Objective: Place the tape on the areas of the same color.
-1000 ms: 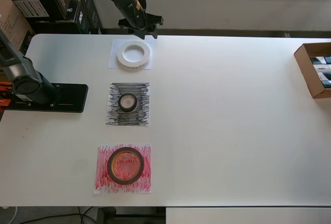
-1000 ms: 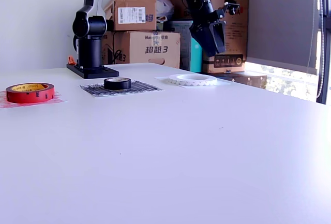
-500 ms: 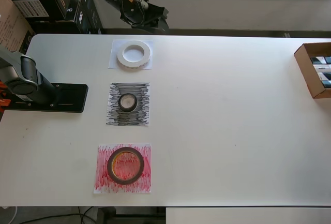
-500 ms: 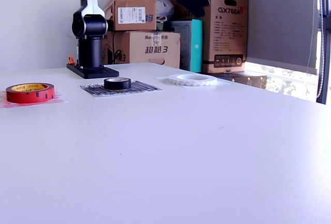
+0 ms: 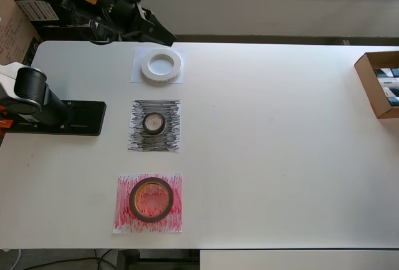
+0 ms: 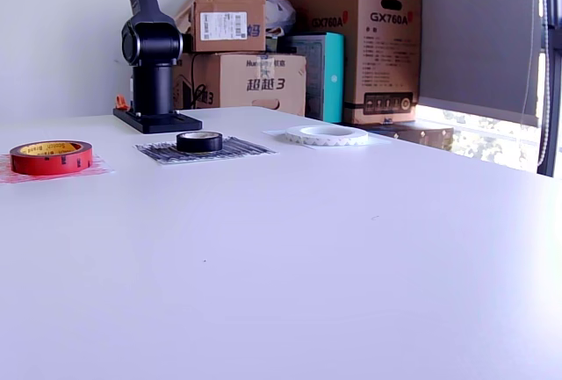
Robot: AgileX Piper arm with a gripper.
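In the overhead view a white tape roll (image 5: 161,65) lies on the white sheet (image 5: 138,74), a black tape roll (image 5: 154,123) on the black-scribbled sheet (image 5: 140,141), and a red tape roll (image 5: 151,199) on the red-scribbled sheet (image 5: 124,220). My gripper (image 5: 163,33) hangs over the table's far edge, just beyond the white sheet, holding nothing. Its dark fingers do not show their gap. The exterior view shows the white roll (image 6: 327,135), black roll (image 6: 199,141) and red roll (image 6: 51,157), but the gripper is out of that view.
The arm's black base (image 5: 62,117) stands at the overhead view's left, also in the exterior view (image 6: 154,73). An open cardboard box (image 5: 379,83) sits at the table's right edge. Stacked cartons (image 6: 378,38) stand behind the table.
The arm has swung up and to the overhead view's left, away from the white roll, and has left the exterior view. The three rolls have not moved.
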